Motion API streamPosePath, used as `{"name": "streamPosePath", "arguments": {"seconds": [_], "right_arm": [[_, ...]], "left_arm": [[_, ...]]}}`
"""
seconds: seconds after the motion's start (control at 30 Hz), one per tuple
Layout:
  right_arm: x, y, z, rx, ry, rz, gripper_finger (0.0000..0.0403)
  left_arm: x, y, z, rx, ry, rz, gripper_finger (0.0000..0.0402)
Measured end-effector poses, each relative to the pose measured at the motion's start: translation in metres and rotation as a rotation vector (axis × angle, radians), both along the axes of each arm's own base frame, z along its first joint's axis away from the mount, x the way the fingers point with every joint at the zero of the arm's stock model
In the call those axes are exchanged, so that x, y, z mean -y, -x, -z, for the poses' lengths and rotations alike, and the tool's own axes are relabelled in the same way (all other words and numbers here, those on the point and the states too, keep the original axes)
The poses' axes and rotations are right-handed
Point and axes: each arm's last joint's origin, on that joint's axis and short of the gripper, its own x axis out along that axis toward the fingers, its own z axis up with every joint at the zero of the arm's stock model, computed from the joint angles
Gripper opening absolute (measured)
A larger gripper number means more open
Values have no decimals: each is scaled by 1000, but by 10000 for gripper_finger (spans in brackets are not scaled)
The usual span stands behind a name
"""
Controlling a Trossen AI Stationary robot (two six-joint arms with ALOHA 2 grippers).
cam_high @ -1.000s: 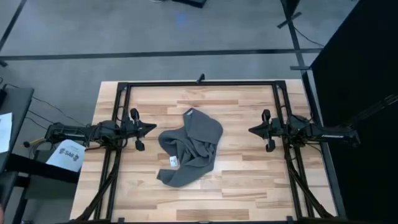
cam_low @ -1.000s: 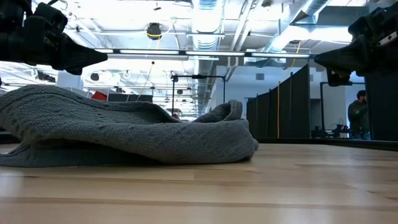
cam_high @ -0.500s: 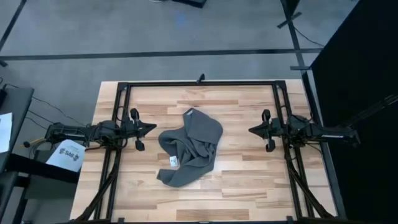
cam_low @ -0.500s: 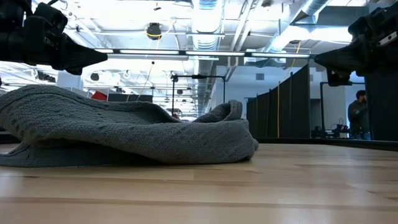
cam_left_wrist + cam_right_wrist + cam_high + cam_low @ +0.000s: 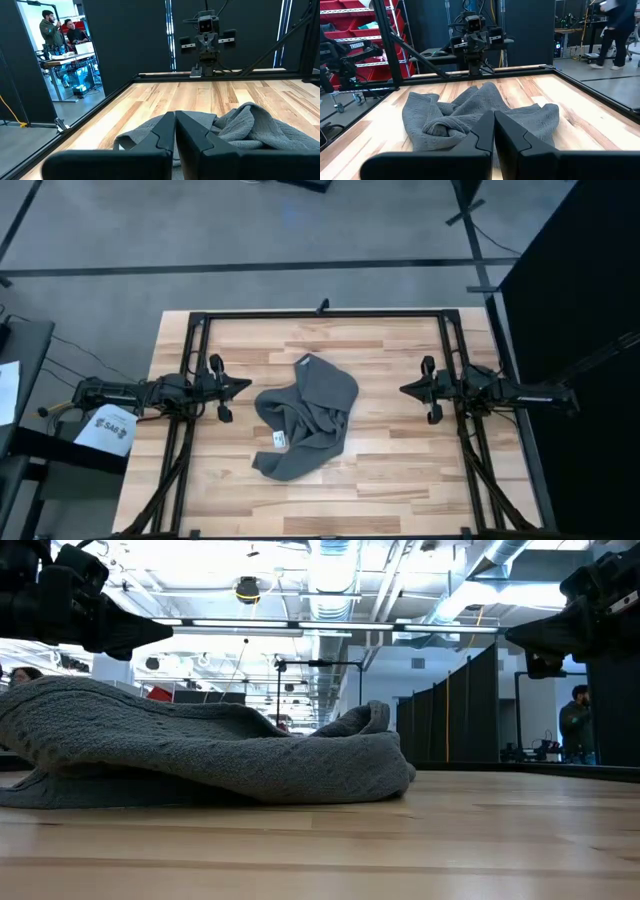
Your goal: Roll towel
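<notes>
The towel (image 5: 305,420) lies crumpled in a loose heap at the middle of the table (image 5: 400,470), its white tag (image 5: 279,439) facing up near the front edge of the heap. Folds overlap and one lobe reaches toward the far side; no edge lies flat or straight.

The left gripper (image 5: 243,387) is raised off the table to the left of the towel, fingers pressed together, tips pointed at the cloth but apart from it. The right gripper (image 5: 405,389) mirrors it to the right, fingers likewise together, farther from the cloth. Neither touches the towel.

Step in hand, as judged: the start — rolling has not begun, and the cloth is not yet spread.

Next move calls for: opening the fingers, lowering both grippers to the heap, and pinching two separate edges or corners to pull the towel flat. A roll needs a straight leading edge — the bunched folds offer none at present.
</notes>
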Motion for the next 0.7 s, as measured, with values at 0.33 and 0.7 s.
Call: {"name": "streamPosePath", "arguments": {"seconds": [0.33, 0.7], "right_arm": [[0, 0, 0, 0, 0, 0, 0], [0, 0, 0, 0, 0, 0, 0]], "left_arm": [[0, 0, -1, 56, 177, 5, 0], [5, 0, -18, 297, 564, 182, 0]]}}
